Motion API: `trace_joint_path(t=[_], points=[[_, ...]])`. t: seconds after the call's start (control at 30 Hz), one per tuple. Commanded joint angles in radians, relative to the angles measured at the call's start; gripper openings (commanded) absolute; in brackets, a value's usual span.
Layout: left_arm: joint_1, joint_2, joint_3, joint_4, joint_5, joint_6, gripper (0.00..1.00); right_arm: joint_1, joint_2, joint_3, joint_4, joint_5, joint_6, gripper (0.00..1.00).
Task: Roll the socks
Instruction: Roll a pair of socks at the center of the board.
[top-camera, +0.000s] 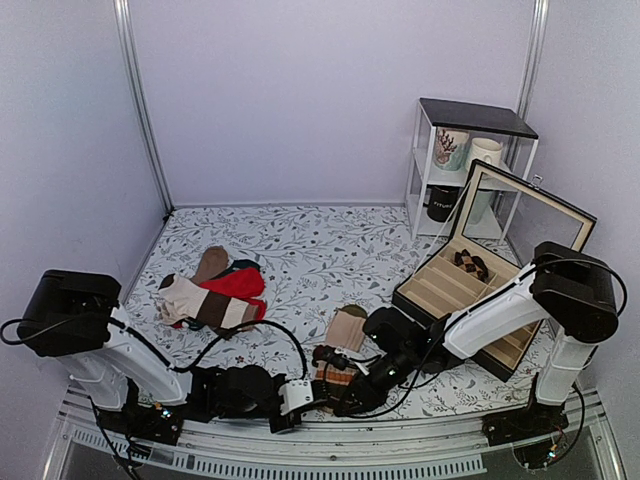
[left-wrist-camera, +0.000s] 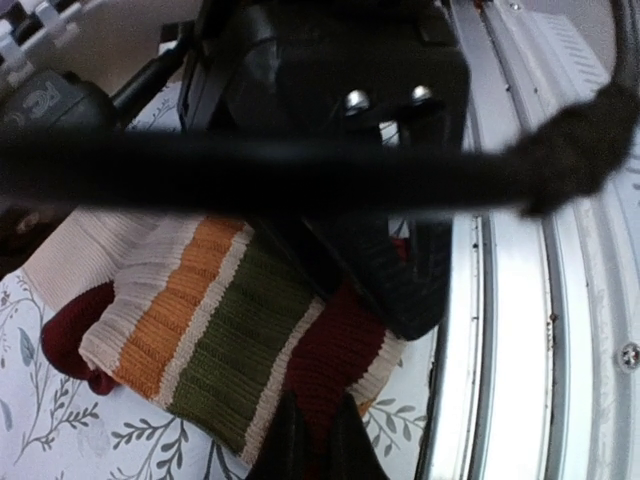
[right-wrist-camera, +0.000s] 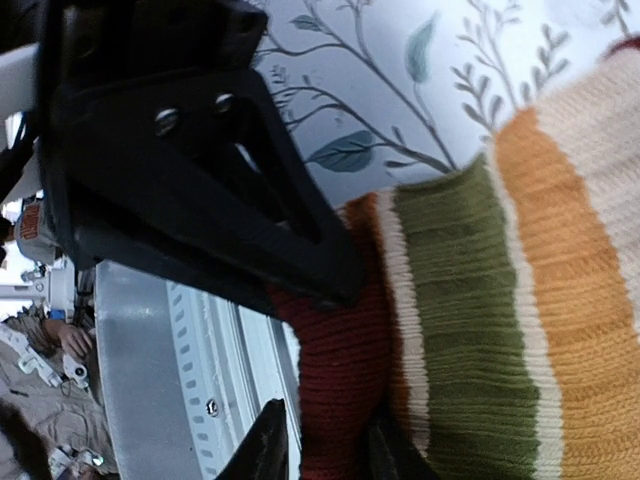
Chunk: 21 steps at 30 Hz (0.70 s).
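The socks (top-camera: 347, 328) lie near the table's front edge, tan foot pointing away and striped legs (left-wrist-camera: 215, 330) toward the arms. My left gripper (left-wrist-camera: 318, 442) is shut on the rust-red cuff band (left-wrist-camera: 335, 350); from above it sits at the socks' near end (top-camera: 312, 392). My right gripper (right-wrist-camera: 325, 447) comes in from the other side (top-camera: 345, 398). Its fingers straddle the same red band (right-wrist-camera: 345, 360), and a gap shows beside the left fingertip (right-wrist-camera: 265, 445). The two grippers almost touch. The olive and orange stripes (right-wrist-camera: 470, 330) lie flat.
A bright red sock (top-camera: 238, 283) and a cream sock with brown bands (top-camera: 205, 305) lie in a heap at the left. An open compartment box (top-camera: 465, 290) stands at the right, a shelf with mugs (top-camera: 465, 165) behind it. The metal table rail (left-wrist-camera: 520, 300) runs right beside the cuff.
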Motion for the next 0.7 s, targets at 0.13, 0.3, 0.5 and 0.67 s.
trace_joint_path(t=[0.13, 0.3, 0.5, 0.67], points=[[-0.004, -0.075, 0.04, -0.326, 0.088, -0.251, 0.0, 0.009, -0.192, -0.118, 0.014, 0.191, -0.025, 0.49], [0.018, -0.065, 0.086, -0.473, 0.168, -0.348, 0.0, 0.033, -0.363, -0.223, 0.166, 0.312, -0.146, 0.55], [0.075, -0.023, 0.102, -0.504, 0.249, -0.383, 0.0, 0.175, -0.404, -0.275, 0.27, 0.493, -0.382, 0.58], [0.094, -0.003, 0.1, -0.491, 0.287, -0.378, 0.0, 0.249, -0.325, -0.239, 0.265, 0.573, -0.485, 0.58]])
